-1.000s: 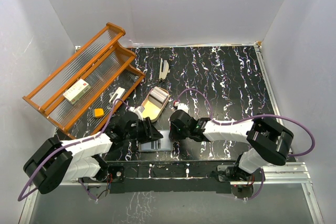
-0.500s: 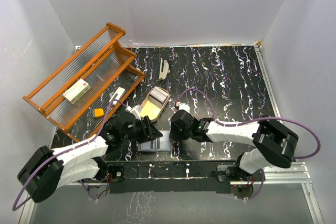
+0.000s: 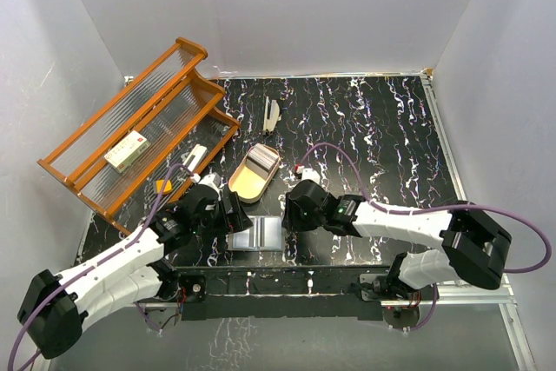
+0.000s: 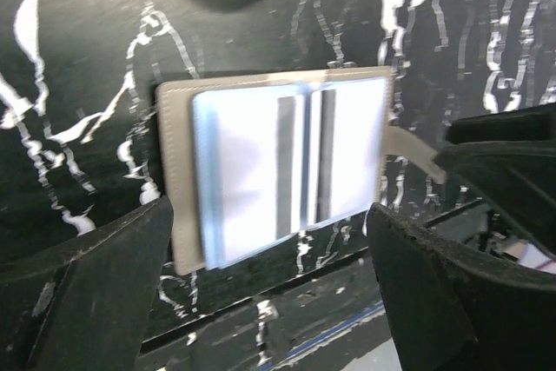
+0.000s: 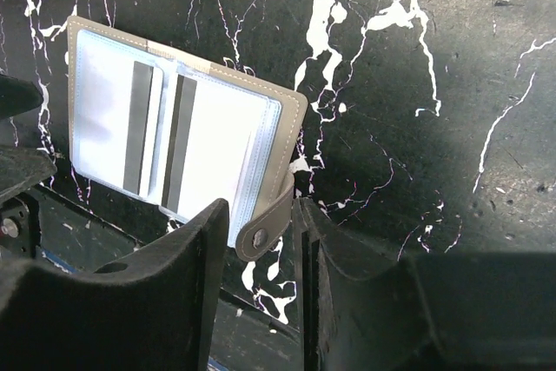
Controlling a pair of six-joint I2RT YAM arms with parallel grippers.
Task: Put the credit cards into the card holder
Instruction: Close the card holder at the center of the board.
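The card holder (image 3: 258, 234) lies open and flat near the table's front edge, also seen in the left wrist view (image 4: 178, 215) and the right wrist view (image 5: 282, 110). Two credit cards (image 4: 252, 171) with dark stripes sit in its shiny sleeves (image 5: 217, 154). A pale striped stack of cards (image 3: 261, 160) lies in the tan tray (image 3: 244, 186). My left gripper (image 3: 234, 215) hovers at the holder's left side, wide open (image 4: 269, 301) and empty. My right gripper (image 3: 287, 212) stands open (image 5: 261, 284). The holder's snap strap (image 5: 265, 228) hangs loose between its jaws.
An orange wooden rack (image 3: 139, 119) stands at the back left with a white box with red marks (image 3: 128, 149) on it. A small orange object (image 3: 162, 186) and a white piece (image 3: 195, 155) lie on its lower shelf. A white tool (image 3: 271, 115) lies further back. The front rail (image 3: 287, 280) runs just below the holder.
My left gripper opened wide and drew back to the left off the holder. The right jaws spread apart around the strap. The holder now lies uncovered.
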